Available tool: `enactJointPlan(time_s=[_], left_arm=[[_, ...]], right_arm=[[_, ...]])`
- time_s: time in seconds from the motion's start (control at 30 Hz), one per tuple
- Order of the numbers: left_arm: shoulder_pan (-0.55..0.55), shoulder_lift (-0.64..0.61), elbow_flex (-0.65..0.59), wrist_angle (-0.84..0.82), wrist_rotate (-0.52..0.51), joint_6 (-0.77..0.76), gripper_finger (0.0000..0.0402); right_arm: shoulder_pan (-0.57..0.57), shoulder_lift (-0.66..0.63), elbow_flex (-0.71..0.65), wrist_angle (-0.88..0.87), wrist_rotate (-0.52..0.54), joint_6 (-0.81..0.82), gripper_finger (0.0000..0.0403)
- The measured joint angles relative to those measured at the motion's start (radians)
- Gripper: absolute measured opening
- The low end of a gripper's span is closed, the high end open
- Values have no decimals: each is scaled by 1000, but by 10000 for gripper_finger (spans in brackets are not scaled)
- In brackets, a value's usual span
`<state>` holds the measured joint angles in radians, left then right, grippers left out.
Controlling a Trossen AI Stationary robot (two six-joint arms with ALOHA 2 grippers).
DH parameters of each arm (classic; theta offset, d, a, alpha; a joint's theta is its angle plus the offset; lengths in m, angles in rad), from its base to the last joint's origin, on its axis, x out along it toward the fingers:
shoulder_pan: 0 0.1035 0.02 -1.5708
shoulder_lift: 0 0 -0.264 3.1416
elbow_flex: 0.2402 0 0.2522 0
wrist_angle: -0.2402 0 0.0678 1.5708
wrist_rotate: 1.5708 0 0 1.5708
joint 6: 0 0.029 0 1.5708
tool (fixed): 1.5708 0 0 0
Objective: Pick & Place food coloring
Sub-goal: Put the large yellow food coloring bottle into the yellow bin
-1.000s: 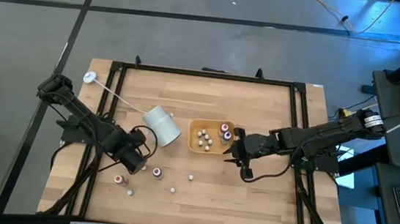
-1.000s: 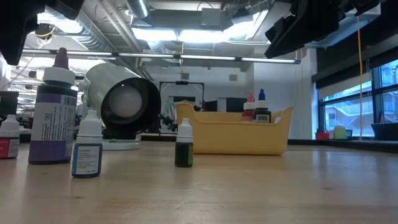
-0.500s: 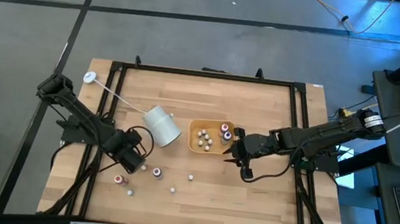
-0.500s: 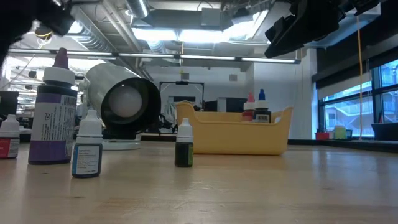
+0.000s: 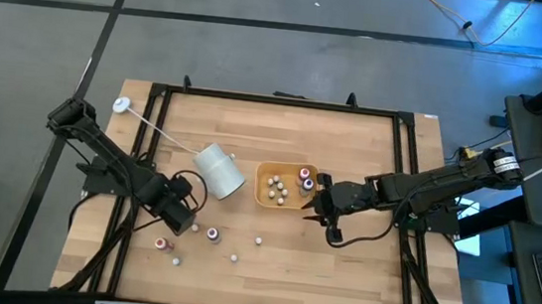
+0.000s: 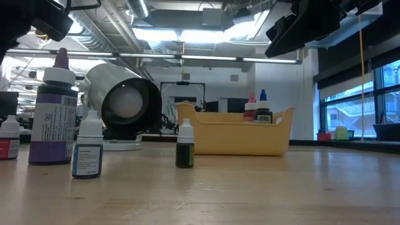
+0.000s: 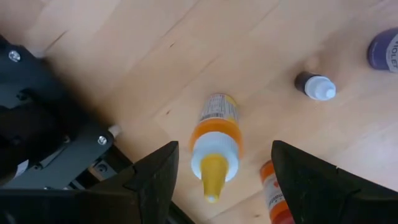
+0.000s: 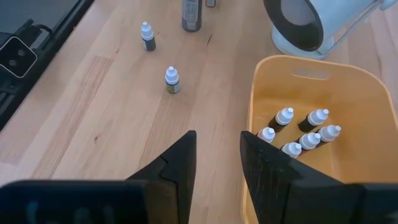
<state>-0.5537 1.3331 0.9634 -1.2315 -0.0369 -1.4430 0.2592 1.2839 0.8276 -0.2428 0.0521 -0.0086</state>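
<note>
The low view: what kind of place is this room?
Probably a lab or workshop: bare ceiling ducts and strip lights overhead, big windows, and a wooden table with robot arms.

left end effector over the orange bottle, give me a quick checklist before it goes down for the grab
1. Left end effector open: ok, both fingers spread wide.
2. Orange bottle sits in the gap between the fingers: ok in the left wrist view.
3. Bottle pose: standing on the table, cap toward the camera, so upright: ok if an upright grab is planned.
4. Neighbours: a second orange bottle lies close to one finger: not ok, may be bumped.
5. Tray has room: ok.
6. Right end effector clear of the left arm's path: ok, it hangs at the tray's right edge.
</note>
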Motion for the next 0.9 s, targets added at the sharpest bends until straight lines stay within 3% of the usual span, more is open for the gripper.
enactJointPlan(time_s=[0.27, 0.53, 0.9], left_arm=[[-1, 0, -60, 23, 24, -46, 251], [-1, 0, -84, 84, 24, 1, 244], [-1, -1, -84, 83, 57, 15, 150]], right_arm=[[0, 0, 0, -1, 0, 0, 126], [0, 0, 0, -1, 0, 0, 126], [0, 0, 0, -1, 0, -4, 126]])
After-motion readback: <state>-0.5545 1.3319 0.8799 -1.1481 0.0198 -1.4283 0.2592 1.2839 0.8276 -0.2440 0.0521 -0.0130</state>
